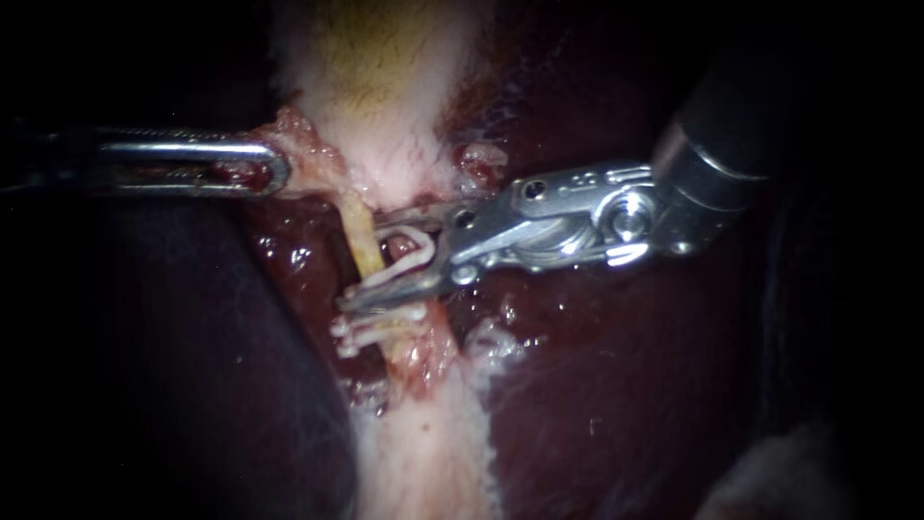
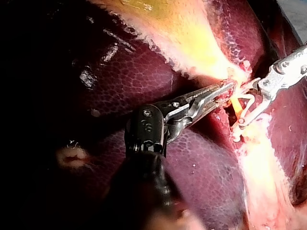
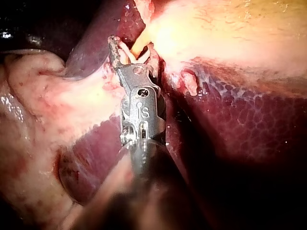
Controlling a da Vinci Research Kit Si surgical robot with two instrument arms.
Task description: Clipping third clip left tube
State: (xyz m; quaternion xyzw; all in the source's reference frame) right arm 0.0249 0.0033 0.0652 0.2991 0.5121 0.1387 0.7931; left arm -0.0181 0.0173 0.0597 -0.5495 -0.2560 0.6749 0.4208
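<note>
Right instrument [image 1: 366,262] is carrying an open white clip [image 1: 399,265] between its jaws, mouth facing leftward onto the upright yellow left tube [image 1: 356,221] crossing it, while left instrument [image 1: 274,171] is clamping pink tissue [image 1: 310,159].

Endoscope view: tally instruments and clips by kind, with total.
Instruments: 2 (left instrument, shut on tissue; right instrument)
Clips: 3 (open clip in the right instrument's jaws; upper clip and lower clip on the tube)
Total: 5
</note>
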